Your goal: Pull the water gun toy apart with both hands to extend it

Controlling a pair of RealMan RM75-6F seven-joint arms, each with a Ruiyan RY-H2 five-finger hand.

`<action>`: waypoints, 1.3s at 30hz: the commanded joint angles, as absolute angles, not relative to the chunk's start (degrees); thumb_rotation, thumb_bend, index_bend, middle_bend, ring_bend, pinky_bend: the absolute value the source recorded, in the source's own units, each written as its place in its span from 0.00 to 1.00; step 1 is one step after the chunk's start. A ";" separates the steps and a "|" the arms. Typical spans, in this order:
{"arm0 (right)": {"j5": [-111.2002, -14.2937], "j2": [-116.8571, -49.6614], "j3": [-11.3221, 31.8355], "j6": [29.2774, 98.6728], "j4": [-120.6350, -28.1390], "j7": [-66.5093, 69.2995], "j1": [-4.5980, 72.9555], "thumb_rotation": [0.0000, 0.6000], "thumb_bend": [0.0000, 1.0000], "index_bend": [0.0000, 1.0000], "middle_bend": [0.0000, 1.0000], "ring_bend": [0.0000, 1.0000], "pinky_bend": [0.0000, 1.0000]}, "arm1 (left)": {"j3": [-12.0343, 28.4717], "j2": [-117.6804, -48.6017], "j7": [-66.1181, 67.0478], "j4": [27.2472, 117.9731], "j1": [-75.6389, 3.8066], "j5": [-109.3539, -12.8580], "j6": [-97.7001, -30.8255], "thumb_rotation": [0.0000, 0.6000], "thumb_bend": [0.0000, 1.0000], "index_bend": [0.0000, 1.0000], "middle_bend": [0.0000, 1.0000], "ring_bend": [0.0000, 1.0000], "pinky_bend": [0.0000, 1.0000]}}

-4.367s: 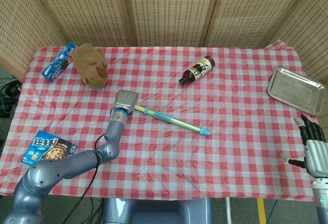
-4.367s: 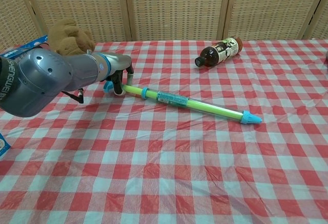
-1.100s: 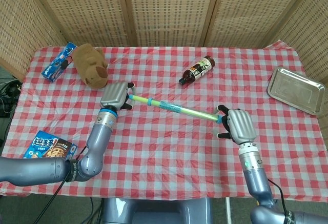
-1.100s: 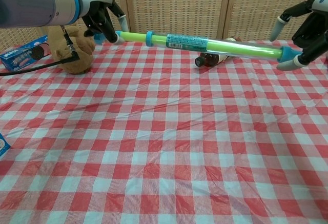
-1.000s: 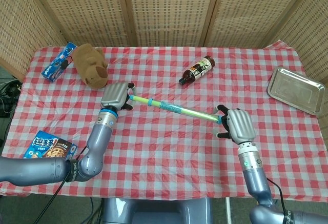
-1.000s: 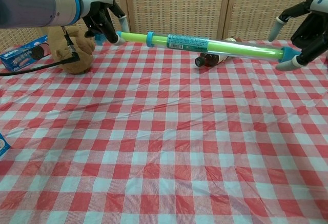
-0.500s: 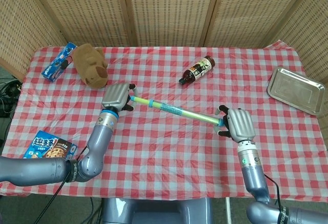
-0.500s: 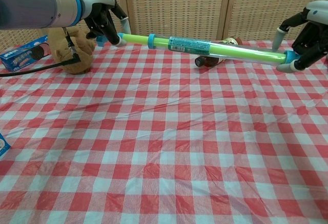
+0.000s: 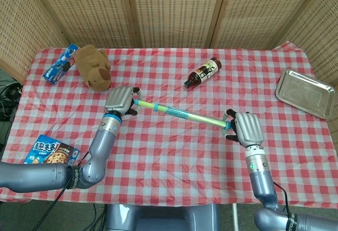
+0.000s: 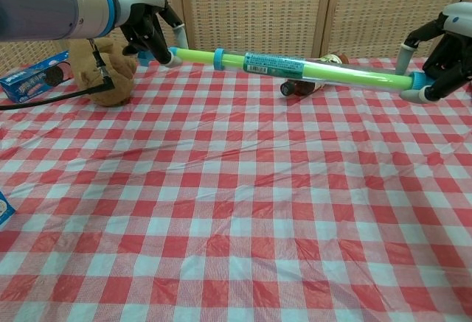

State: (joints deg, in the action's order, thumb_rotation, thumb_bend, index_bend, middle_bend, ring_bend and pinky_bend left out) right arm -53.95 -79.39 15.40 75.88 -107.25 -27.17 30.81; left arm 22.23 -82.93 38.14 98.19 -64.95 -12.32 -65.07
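**Water gun held off the table between both hands**

Here, nearest to us, we saw the blue cookie box [image 9: 48, 153] at the front left edge of the red-and-white checked tablecloth [image 9: 174, 151]. Its lid carried large white characters and a picture of chocolate-chip cookies; we could not make out the writing itself.

Further in, the right hand [image 9: 247, 128] had its fingers closed around the blue cap end of the water gun toy [image 9: 179, 114], and in the chest view that hand [image 10: 448, 55] gripped the tip with one finger standing out above the tube. The toy [image 10: 291, 68] hung above the cloth, a long yellow-green tube running on a slant from the right hand up and away to the left hand [image 9: 120, 100]. A teal printed label wrapped its middle, the print too small for us to read, and a blue ring sat on the tube near the left hand. The left hand [image 10: 151, 31] had its dark fingers wrapped around the handle end.

Beyond the tube lay a brown bottle [image 9: 203, 72] on its side, with a cream-white label we could not read. A metal tray [image 9: 305, 92] sat at the far right edge. At the far left a brown plush toy [image 9: 93, 67] lay just beside a blue snack packet [image 9: 60, 63], whose lettering was too small to read.
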 commanded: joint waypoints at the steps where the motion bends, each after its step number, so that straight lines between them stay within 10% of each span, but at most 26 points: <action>1: -53.85 -79.32 15.29 75.83 -107.17 -27.18 30.75 1.00 0.54 0.56 1.00 1.00 0.53 | 22.10 -82.73 38.15 98.34 -64.84 -12.29 -65.11 1.00 0.64 0.89 0.96 0.89 0.79; 39: -54.72 -75.99 13.43 77.65 -101.43 -23.88 25.40 1.00 0.53 0.57 1.00 1.00 0.53 | 16.30 -76.84 35.29 102.34 -57.01 -15.64 -66.41 1.00 0.64 0.89 0.96 0.89 0.79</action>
